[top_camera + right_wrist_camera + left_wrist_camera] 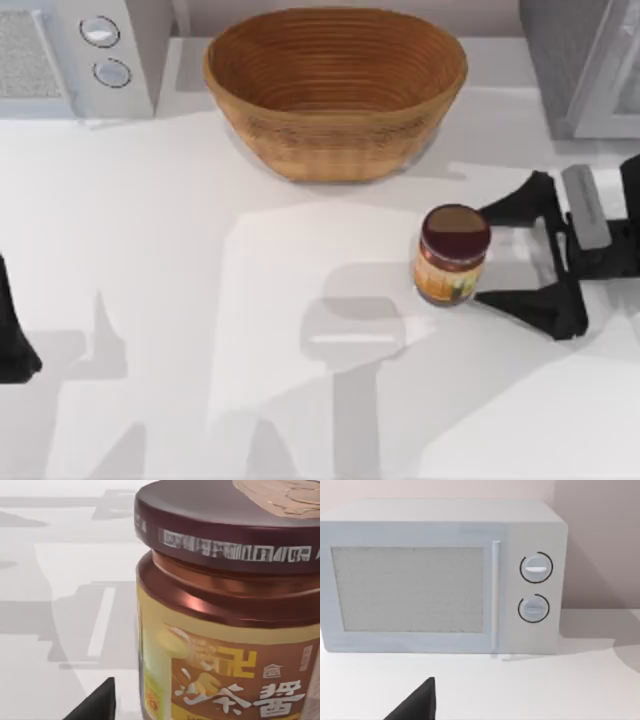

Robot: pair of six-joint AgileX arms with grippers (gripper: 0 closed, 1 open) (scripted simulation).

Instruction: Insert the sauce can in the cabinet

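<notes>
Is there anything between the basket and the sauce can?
No. In the top view, just bare table separates the basket from the sauce can.

Chinese chars incl. "酱" on sauce can [235,630] label; lid-rim print illegible.

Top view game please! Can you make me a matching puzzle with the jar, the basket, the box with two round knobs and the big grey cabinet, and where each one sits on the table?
Things:
1. sauce can
2. woven basket
3. appliance with two knobs
4. cabinet

Places:
A. back right corner
B. back left corner
C. back middle
D. right of centre, between the open fingers of the right gripper

Pairs: 1-D, 2-C, 3-B, 4-A

The left arm is parked at the left edge.
</notes>
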